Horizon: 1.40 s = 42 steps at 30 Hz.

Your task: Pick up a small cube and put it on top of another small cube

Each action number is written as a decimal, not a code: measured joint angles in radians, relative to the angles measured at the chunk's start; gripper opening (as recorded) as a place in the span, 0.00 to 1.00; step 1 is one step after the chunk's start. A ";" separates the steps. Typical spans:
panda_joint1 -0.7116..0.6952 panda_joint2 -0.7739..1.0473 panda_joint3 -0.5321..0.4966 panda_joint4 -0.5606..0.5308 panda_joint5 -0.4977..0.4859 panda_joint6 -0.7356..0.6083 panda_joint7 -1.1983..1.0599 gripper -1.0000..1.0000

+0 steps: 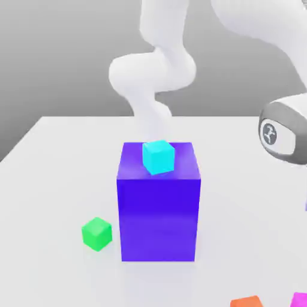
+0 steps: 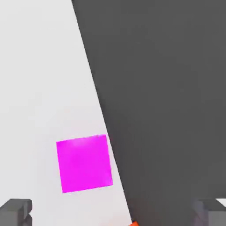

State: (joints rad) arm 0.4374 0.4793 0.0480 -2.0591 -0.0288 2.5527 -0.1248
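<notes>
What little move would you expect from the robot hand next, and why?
Probably a small sideways shift, then a descent. The gripper is open and empty, and the magenta cube lies on the table off-centre between its fingers, near the table edge. It needs centring before any grasp.

Glossy white rounded arm point(image 1: 157, 72) segs, grey-ringed joint cap w/ logo, dark-grey claw point(image 2: 112, 212) fingers.

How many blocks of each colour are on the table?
Green cube: 1
Cyan cube: 1
Orange cube: 1
Pink cube: 1
Blue block: 1
Total: 5
</notes>
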 joint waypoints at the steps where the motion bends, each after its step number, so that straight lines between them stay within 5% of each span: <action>1: 0.006 0.036 -0.001 0.008 -0.009 0.020 -0.004 0.50; 3: 0.012 0.109 -0.005 0.025 -0.019 0.071 -0.005 0.50; 4: 0.013 0.141 -0.007 0.032 -0.021 0.094 -0.004 0.00; 11: 0.014 0.146 -0.007 0.034 -0.021 0.096 -0.005 0.00; 17: -0.046 -0.036 0.010 -0.012 0.028 0.006 -0.074 0.00; 28: -0.375 -0.412 -0.108 -0.307 0.145 0.036 -0.673 0.00; 42: -0.614 -0.701 -0.291 -0.807 -0.057 0.118 -1.316 0.00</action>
State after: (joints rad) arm -0.1769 -0.2215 -0.2426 -2.8657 -0.0859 2.6712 -1.4404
